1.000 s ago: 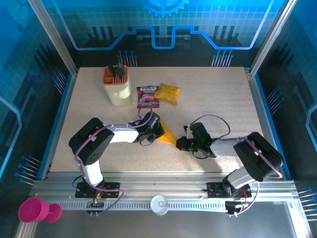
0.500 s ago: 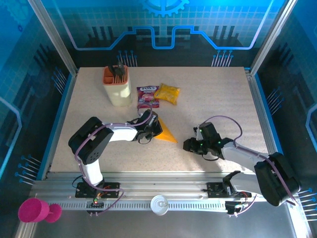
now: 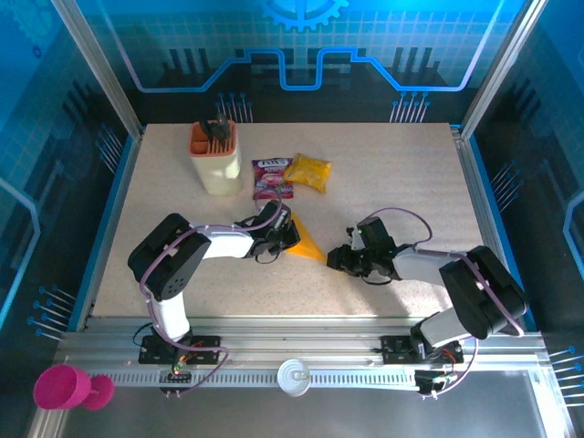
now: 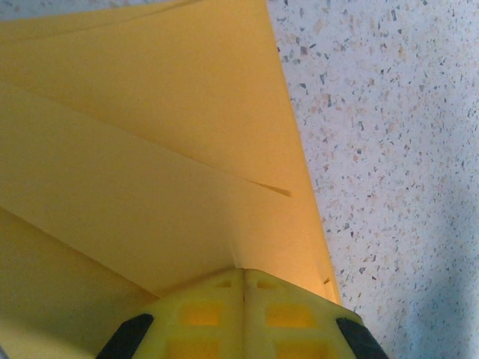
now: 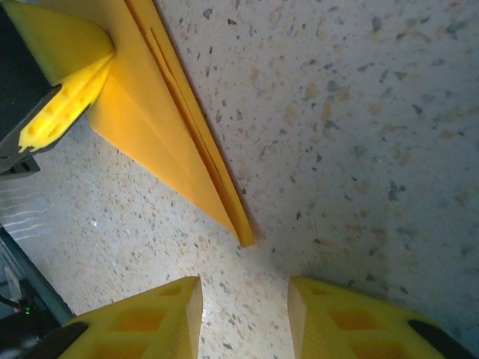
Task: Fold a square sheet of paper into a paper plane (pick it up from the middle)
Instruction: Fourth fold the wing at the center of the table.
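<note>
Two grippers meet near the middle of the desk [image 3: 411,173].

Top view: the left gripper [image 3: 281,235] clamps the wide rear end of the paper plane [image 3: 307,246], a slim orange-yellow dart whose nose points toward the right gripper [image 3: 339,260]. That gripper sits just beside the nose, apart from it.

Left wrist view: the fingers are pressed together with the paper pinched at their seam. Folded layers fan out ahead, one loose flap edge showing.

Right wrist view: the jaws stand narrowly apart with nothing between them – the pointed nose lies on the desk just ahead of the gap.

Step in hand, as judged: the folds are largely made, and shaping or pressing the nose remains. The next move calls for the right gripper to advance squarely over the tip and close on all layers – while the left grip stays firm so the paper does not slide or crumple.
</note>
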Motion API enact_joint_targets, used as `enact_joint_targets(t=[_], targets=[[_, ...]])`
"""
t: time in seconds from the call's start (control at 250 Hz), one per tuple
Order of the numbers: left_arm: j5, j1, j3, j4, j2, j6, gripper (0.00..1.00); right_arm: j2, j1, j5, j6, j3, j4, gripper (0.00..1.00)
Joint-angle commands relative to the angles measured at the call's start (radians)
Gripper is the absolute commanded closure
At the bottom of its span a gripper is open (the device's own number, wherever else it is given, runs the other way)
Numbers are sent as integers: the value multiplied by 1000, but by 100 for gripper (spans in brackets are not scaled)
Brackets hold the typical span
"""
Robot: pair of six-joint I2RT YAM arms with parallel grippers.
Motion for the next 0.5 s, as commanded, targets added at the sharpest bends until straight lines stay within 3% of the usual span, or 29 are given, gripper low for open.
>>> enact_joint_targets(t=[0.0,0.495], targets=[[-17,13,-30,-131,71,24,100,28,-7,-31,25,3,71,66],[-14,16,-45,-114,75,17,100,172,36,-58,52,114,125,70]])
